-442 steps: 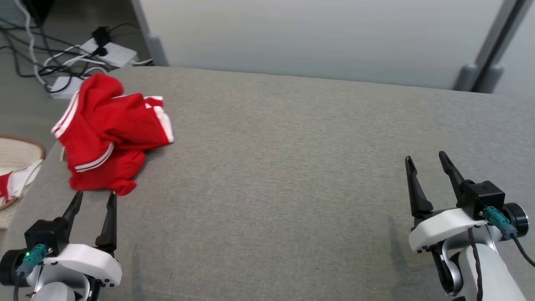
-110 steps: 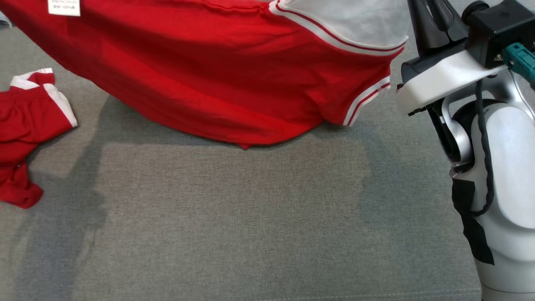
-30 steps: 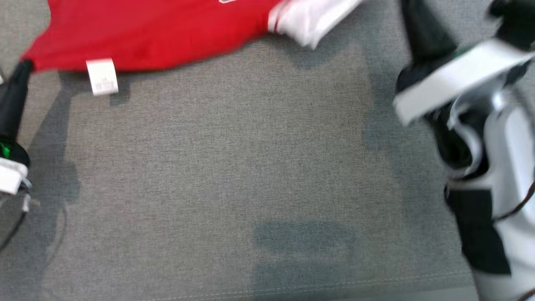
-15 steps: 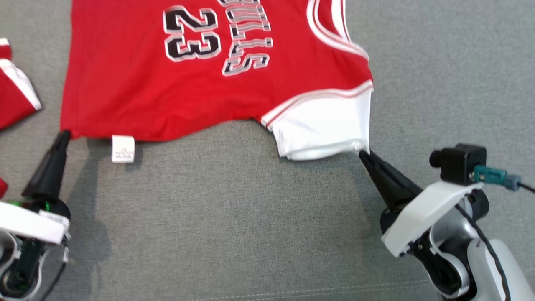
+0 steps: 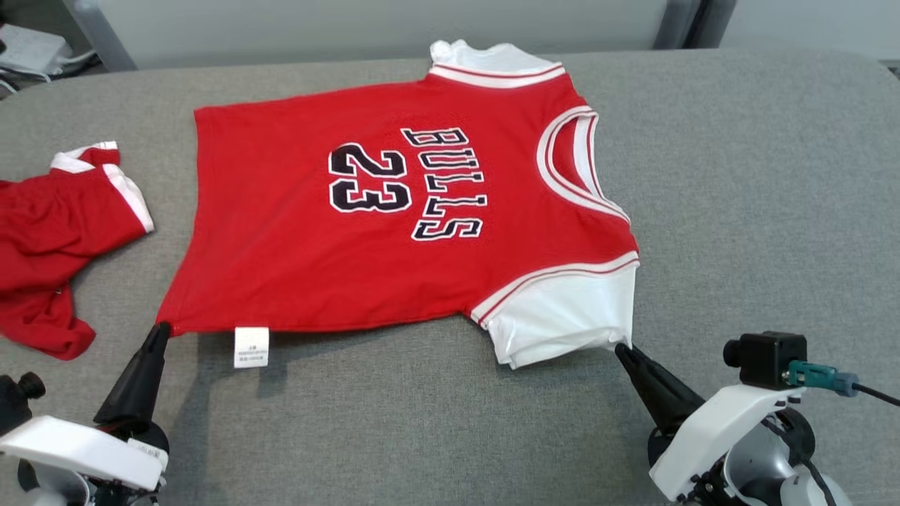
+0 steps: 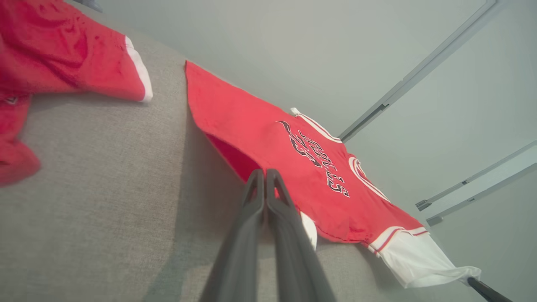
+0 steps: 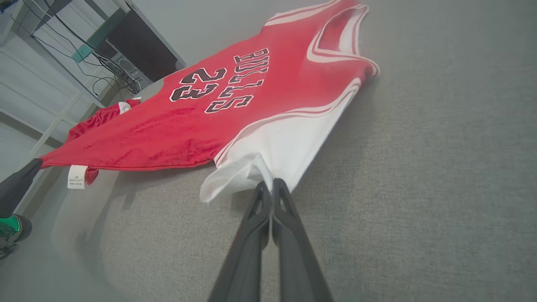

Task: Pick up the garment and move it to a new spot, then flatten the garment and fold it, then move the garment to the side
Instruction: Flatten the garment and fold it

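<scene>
The garment (image 5: 394, 232) is a red jersey with white sleeves and "BULLS 23" on it. It lies spread flat, print up, on the grey padded surface (image 5: 738, 211). My left gripper (image 5: 160, 330) is shut on its near left hem corner, and in the left wrist view the fingertips (image 6: 264, 173) pinch the red hem (image 6: 235, 155). My right gripper (image 5: 622, 349) is shut on the near corner of the white sleeve (image 5: 562, 320). In the right wrist view its tips (image 7: 268, 183) nip that white fabric (image 7: 272, 151).
Red shorts (image 5: 56, 232) with white trim lie crumpled at the left edge of the surface. A white label (image 5: 251, 346) hangs from the jersey's hem. Cables and a power strip (image 5: 28, 49) lie on the floor at the far left. Bare surface stretches to the right.
The jersey, already spread out but cut off at the picture's top a second ago, now lies stretched flat in full view. Both grippers stay shut on its near corners. The head camera has tilted up.
</scene>
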Controlling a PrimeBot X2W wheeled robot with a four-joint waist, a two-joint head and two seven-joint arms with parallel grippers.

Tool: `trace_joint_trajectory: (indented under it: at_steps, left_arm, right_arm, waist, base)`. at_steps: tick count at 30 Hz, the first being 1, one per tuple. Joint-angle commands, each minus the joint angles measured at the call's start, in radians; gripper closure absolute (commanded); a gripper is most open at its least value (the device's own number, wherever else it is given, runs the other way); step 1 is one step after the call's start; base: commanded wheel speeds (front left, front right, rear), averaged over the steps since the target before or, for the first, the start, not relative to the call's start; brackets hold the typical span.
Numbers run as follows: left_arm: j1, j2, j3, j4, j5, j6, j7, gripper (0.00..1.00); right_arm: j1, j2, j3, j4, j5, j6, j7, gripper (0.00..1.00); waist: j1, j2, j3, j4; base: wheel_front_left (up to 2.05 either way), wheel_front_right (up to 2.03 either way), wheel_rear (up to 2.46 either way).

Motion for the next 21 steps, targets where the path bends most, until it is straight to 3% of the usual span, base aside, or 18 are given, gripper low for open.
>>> trace_joint_trajectory:
  at_steps: [1,21]
  left_arm:
    - [-0.007,0.030,0.049,-0.005,0.006,-0.003,-0.009,1.00]
    - [0.074,-0.014,0.061,0.129,0.045,-0.003,-0.009,1.00]
  right_arm:
    - [0.001,-0.002,0.016,-0.021,0.014,0.000,0.003,1.00]
    - [0.207,-0.056,-0.005,-0.139,0.151,0.000,0.164,1.00]
  waist:
    - [0.0000,0.0000,-0.026,0.009]
    - [0.0000,0.0000,-0.079,-0.022]
  base:
    - [0.00,0.00,0.00]
    - [0.00,0.00,0.00]
